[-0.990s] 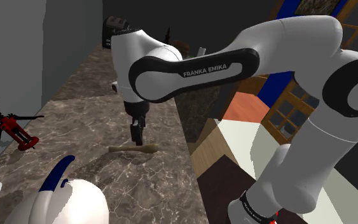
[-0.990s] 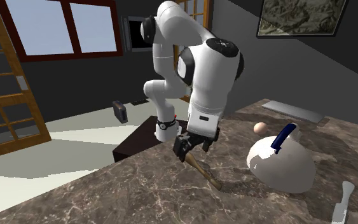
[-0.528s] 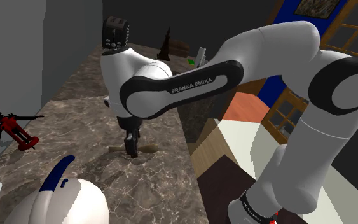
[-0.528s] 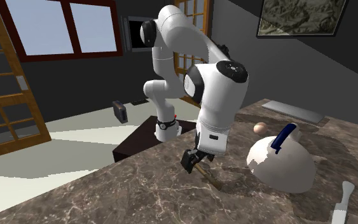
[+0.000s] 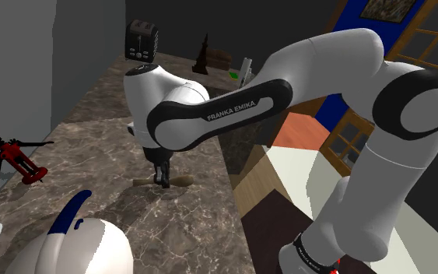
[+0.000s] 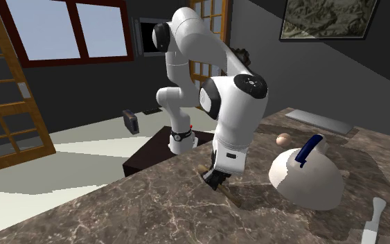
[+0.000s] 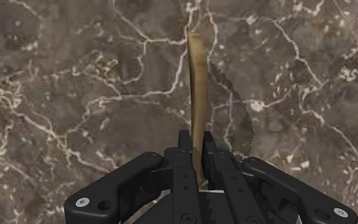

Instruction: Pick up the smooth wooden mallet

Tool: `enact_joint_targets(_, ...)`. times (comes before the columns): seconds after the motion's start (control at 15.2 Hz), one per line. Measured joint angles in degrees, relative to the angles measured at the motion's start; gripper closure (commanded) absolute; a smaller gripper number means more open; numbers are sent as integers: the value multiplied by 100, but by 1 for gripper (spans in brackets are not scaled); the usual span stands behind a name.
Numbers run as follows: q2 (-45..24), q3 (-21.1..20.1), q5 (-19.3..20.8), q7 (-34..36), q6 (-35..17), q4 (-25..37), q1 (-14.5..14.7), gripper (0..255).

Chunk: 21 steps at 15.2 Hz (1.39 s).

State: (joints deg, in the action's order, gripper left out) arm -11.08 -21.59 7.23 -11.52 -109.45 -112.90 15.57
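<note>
Since 1.0 s ago the arm [image 5: 233, 109] had come lower, and the tool [image 5: 161, 177] had dropped from just above the mallet [image 5: 181, 181] down to the level of the table [image 5: 92, 148]. The mallet lay in the same spot as before.

Shoulder view, left to right:
- A red corkscrew [image 5: 16, 159] lay at the far left of the table, near the grey wall.
- A white dome [image 5: 85, 245] with a blue handle sat at the lower left.
- A dark toaster [image 5: 141, 40] stood at the far end of the table.
- The tool stood upright at mid table, over the middle of the mallet.
- The mallet lay flat on the brown veined marble, close to the table's edge. Its thin end pointed to the shoulder view's left and its thicker end to the right.

Wrist view: both black fingers [image 7: 182, 162] pressed against the sides of the tan mallet [image 7: 195, 83] with no gap visible, so the tool was pinching the mallet. The handle ran straight away from the tool across the marble.

Second exterior view, left to right:
- The tool [image 6: 213, 179] was down at the table surface.
- The white dome [image 6: 304, 184] sat to its right, apart from it.
- A small tan ball [image 6: 282, 138] lay behind the dome.
- A knife [image 6: 370, 223] lay at the far right.
</note>
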Motion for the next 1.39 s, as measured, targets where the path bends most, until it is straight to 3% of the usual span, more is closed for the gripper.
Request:
enact_joint_targets(0.46,-6,-5,-6,1,34,19,6,255)
enact_joint_targets(1.39,370,-41,-183,-153,988,621,-15,255)
